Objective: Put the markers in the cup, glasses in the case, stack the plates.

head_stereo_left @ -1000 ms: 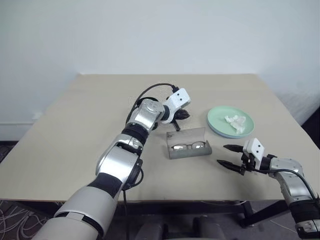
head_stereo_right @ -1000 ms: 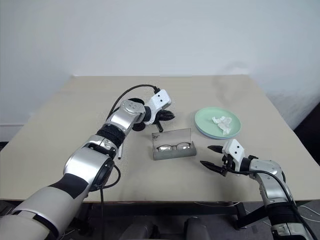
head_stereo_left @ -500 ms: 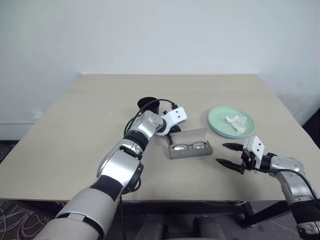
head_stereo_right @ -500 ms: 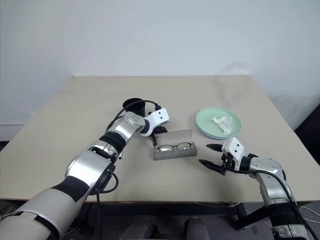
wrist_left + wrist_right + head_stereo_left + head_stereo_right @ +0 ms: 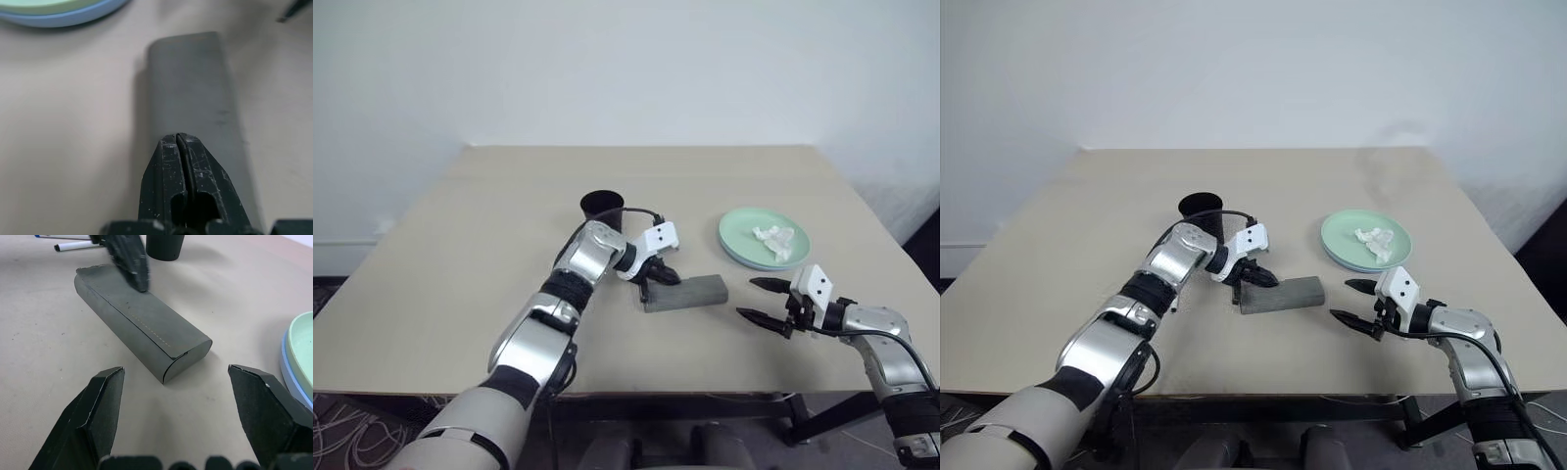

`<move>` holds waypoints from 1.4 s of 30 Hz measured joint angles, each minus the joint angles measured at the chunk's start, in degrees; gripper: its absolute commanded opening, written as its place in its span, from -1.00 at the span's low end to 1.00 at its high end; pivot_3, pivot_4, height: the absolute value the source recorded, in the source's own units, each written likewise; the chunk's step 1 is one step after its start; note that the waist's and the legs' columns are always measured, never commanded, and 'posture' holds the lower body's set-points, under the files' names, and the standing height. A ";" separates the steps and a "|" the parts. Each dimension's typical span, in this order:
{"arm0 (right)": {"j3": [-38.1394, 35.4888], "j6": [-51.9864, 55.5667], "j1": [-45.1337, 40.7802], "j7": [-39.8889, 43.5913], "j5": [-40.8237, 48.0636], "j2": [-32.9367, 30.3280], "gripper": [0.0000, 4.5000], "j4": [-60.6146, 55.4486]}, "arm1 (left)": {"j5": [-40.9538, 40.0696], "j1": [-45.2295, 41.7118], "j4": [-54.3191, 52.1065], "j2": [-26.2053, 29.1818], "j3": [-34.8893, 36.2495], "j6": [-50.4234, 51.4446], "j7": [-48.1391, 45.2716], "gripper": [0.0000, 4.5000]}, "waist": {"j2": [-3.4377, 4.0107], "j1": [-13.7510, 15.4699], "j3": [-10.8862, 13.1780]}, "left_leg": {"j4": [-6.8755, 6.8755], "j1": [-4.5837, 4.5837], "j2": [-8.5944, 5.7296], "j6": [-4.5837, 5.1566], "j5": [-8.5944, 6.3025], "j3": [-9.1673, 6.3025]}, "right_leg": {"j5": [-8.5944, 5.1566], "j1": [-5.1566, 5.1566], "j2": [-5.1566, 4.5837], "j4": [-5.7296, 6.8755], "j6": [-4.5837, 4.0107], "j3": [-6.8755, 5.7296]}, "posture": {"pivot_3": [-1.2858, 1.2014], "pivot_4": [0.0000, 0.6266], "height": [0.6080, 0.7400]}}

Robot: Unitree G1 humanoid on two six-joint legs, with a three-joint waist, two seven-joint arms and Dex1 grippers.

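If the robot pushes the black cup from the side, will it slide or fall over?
The cup looks tall and narrower at its base, so a high push would probably tip it. It seems empty and light, so a low push may slide it. Once fallen, it would likely roll in a curve.

I can read no text, label, brand, number or sign anywhere around me, neither on the case (image 5: pixel 684 292) nor on the cup (image 5: pixel 601 204) or plates (image 5: pixel 764 238).

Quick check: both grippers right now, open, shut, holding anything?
Left gripper: shut, empty, pressing on the closed case.
Right gripper: open, empty, beside the case.
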 measured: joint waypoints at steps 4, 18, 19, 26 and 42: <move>0.03 -0.05 -0.90 0.10 0.00 0.01 0.64 0.11 | -0.03 1.60 -3.91 0.44 -0.71 1.81 0.65 -0.99 | 0.00 0.03 0.00 | 0.05 0.01 0.00 0.00 0.00 0.00 | 0.00 0.02 0.00 0.00 0.00 0.00 | 0.03 -1.00 1.00; 0.23 -0.31 -1.06 0.91 -0.04 0.03 0.64 0.86 | -6.85 16.69 -30.01 8.17 9.71 15.23 13.85 -0.99 | 0.06 -0.08 -0.03 | 0.05 0.06 0.09 -0.09 -0.03 -0.01 | 0.03 -0.03 0.02 0.07 -0.05 0.01 | 0.03 -1.00 1.00; 0.22 -0.34 -1.06 1.01 -0.04 0.02 0.64 0.91 | -7.38 18.35 -32.71 8.42 11.10 17.33 15.60 -0.99 | 0.05 -0.01 -0.03 | 0.06 0.06 0.08 -0.09 -0.03 -0.01 | 0.03 -0.01 0.01 0.06 -0.05 0.01 | 0.03 -1.00 1.00; -1.14 6.73 -3.26 6.45 7.20 -1.48 0.64 -1.61 | -7.82 27.80 -50.88 2.17 19.18 32.38 35.89 -0.99 | 0.05 0.21 -0.03 | 0.16 0.06 0.04 -0.15 -0.04 -0.03 | 0.10 0.04 -0.06 0.05 -0.02 0.01 | 0.03 -1.00 1.00; -1.26 10.98 -9.35 11.31 11.05 -2.27 0.64 -2.22 | -5.83 29.51 -50.49 -7.97 25.04 40.91 64.77 -0.46 | 0.03 0.21 -0.03 | 0.15 0.08 0.06 -0.33 -0.01 -0.02 | 0.14 0.07 0.01 0.04 -0.05 -0.08 | 0.03 -1.00 1.00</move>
